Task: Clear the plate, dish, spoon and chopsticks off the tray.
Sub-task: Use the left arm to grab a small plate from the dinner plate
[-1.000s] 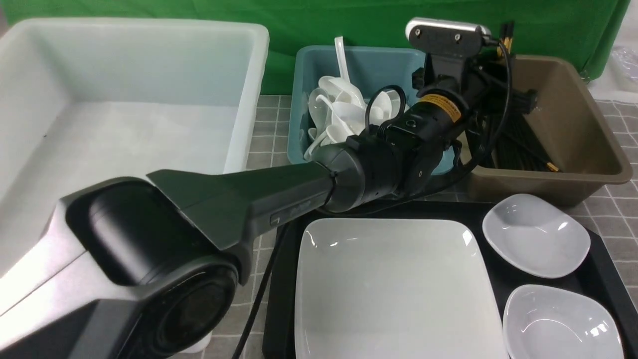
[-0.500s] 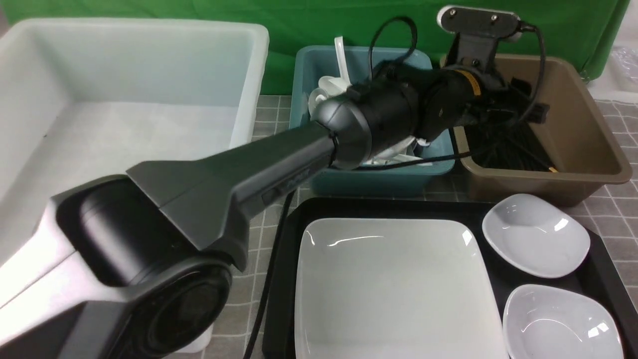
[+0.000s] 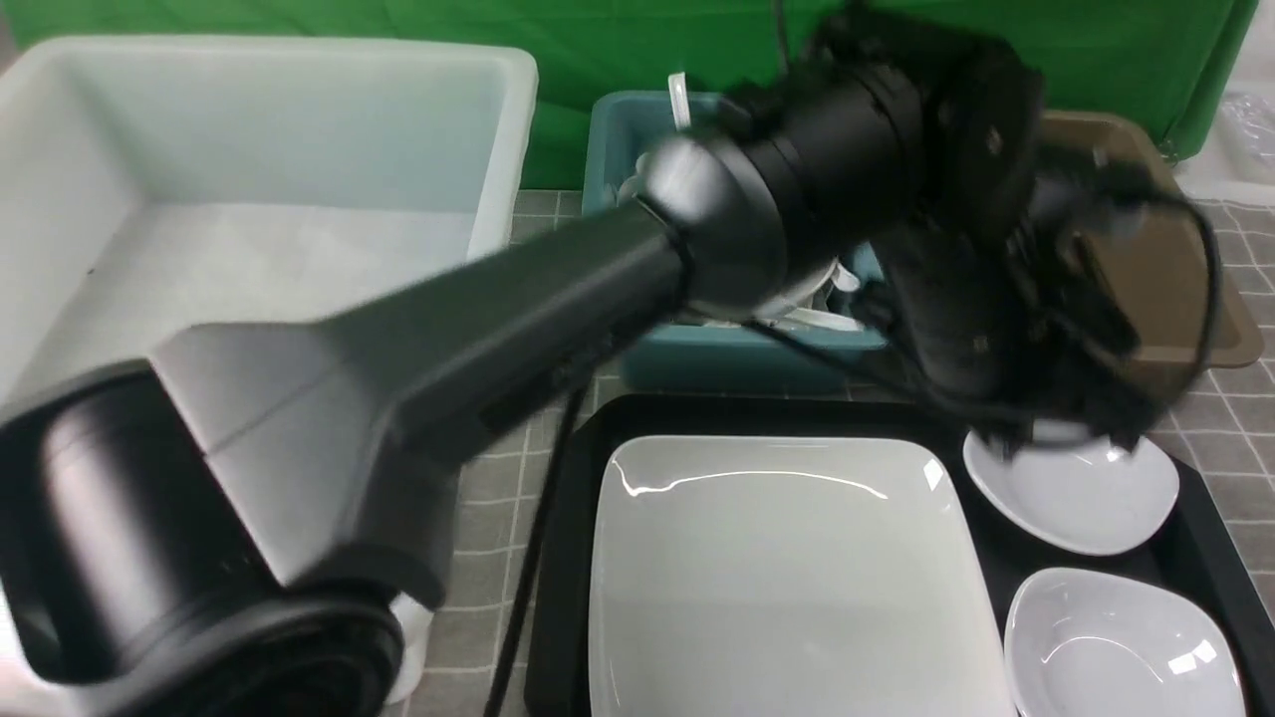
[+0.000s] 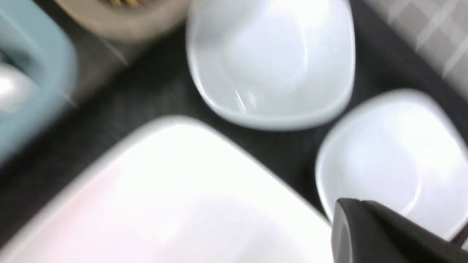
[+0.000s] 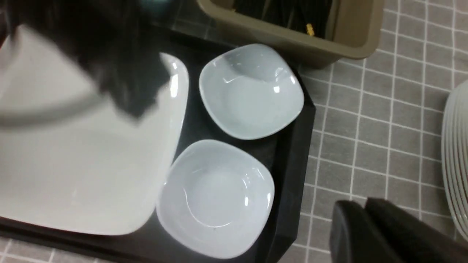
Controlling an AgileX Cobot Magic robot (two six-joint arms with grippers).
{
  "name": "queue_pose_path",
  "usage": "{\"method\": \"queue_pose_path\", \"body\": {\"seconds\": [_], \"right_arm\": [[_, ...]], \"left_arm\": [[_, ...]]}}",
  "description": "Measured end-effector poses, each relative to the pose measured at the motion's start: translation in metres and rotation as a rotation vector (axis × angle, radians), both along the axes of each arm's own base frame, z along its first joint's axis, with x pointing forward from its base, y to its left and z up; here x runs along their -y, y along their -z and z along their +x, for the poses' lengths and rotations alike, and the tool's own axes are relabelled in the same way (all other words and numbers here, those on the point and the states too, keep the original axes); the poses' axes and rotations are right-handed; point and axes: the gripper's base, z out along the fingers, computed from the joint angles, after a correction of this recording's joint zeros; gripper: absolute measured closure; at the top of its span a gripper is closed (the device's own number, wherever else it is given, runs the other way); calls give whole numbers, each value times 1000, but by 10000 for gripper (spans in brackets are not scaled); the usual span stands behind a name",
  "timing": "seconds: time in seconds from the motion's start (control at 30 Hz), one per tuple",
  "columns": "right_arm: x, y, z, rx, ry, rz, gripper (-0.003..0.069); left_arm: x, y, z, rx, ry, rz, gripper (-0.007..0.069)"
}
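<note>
The large white plate (image 3: 787, 578) fills the left of the black tray (image 3: 563, 518). Two small white dishes sit on the tray's right side, one far (image 3: 1081, 503) and one near (image 3: 1116, 647). My left gripper (image 3: 1061, 433), blurred by motion, hangs just above the far dish; its fingers (image 4: 351, 219) are shut with nothing in them. My right gripper (image 5: 360, 210) is shut and empty over the grey cloth, right of the tray (image 5: 292, 164). Black chopsticks (image 5: 292, 14) lie in the brown bin. White spoons (image 3: 680, 100) sit in the teal bin. No spoon or chopsticks show on the tray.
A big white tub (image 3: 249, 199) stands at the left. The teal bin (image 3: 618, 149) and the brown bin (image 3: 1195, 299) stand behind the tray. A stack of white plates (image 5: 457, 157) stands on the checked cloth right of my right gripper.
My left arm has swung from over the brown bin down to the far small dish. The chopsticks it held a second ago are gone from it, and its jaws have shut.
</note>
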Motion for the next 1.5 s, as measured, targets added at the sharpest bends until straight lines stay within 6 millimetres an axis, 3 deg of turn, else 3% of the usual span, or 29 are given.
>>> {"method": "queue_pose_path", "body": {"seconds": [0.2, 0.33, 0.5, 0.63, 0.73, 0.9, 0.97, 1.1, 1.13, 1.2, 1.43, 1.5], "right_arm": [[-2, 0, 0, -5, -6, 20, 582], [-2, 0, 0, -6, -9, 25, 584], [-2, 0, 0, -7, -9, 26, 585], [-2, 0, 0, -7, -9, 26, 585], [-2, 0, -1, -6, -9, 26, 582], [-2, 0, -1, -5, -8, 27, 576], [-2, 0, -1, -5, -8, 28, 572], [-2, 0, -1, -5, -9, 29, 568], [-2, 0, -1, -5, -9, 29, 568], [-2, 0, -1, -5, -9, 29, 568], [-2, 0, -1, -5, -9, 29, 568], [-2, 0, -1, -5, -8, 30, 568]], "left_arm": [[32, 52, -26, 31, 93, 83, 592], [43, 65, -26, 106, 111, 66, 484], [52, 73, -23, 168, 116, 21, 270], [54, 85, -21, 168, 117, 32, 161], [55, 95, -22, 142, 115, 42, 130], [56, 103, -23, 103, 110, 44, 143], [56, 106, -24, 91, 109, 48, 185], [55, 108, -25, 74, 111, 71, 356], [55, 105, -26, 67, 103, 57, 419], [56, 98, -26, 70, 99, 37, 471], [53, 79, -23, 47, 100, 54, 511], [49, 61, -19, 28, 91, 41, 563]]}}
